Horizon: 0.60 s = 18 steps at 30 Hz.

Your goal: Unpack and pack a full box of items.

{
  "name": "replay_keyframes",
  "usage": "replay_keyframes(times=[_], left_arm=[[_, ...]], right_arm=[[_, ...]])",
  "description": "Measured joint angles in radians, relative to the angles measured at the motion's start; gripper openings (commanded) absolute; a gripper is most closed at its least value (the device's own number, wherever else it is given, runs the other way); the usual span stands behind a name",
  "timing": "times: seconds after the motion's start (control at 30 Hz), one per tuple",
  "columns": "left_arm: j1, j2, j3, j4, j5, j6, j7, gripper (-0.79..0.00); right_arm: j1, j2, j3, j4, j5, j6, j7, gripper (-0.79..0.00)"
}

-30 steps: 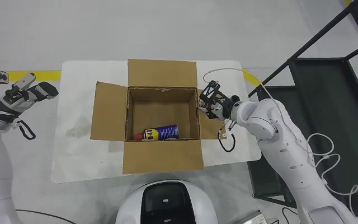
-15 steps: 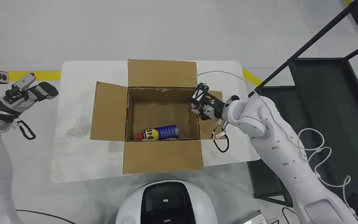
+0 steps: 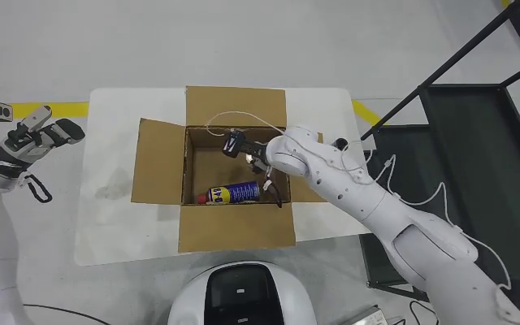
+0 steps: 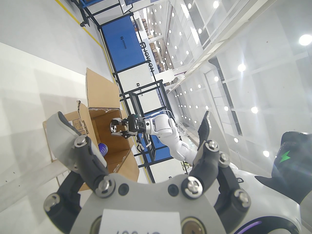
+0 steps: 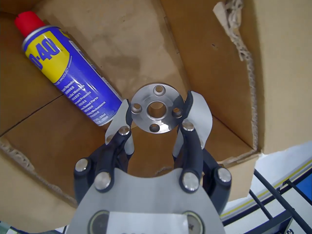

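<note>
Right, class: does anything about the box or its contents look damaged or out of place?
Yes: the cardboard box has a ragged, torn edge along its rim. The spray can lies on its side.

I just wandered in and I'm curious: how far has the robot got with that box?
Done: one spray can lies on the floor of the open box. In hand: the right gripper, over the box's inside, is shut on a metal flange; whether it is going in or coming out I cannot tell. Left: the left gripper is open and holds nothing, off to the table's side, and the flaps are unfolded.
</note>
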Motion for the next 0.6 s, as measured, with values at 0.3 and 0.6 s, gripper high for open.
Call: replay_keyframes(times=[0.3, 0.6], left_arm=[[0.0, 0.0, 0.0, 0.0, 0.0, 0.0, 0.0, 0.0], [0.0, 0.0, 0.0, 0.0, 0.0, 0.0, 0.0, 0.0]], right_arm=[[0.055, -0.083, -0.088, 0.172, 0.015, 0.002, -0.031, -0.631], [0.069, -0.123, -0.098, 0.251, 0.031, -0.01, -0.039, 0.0]])
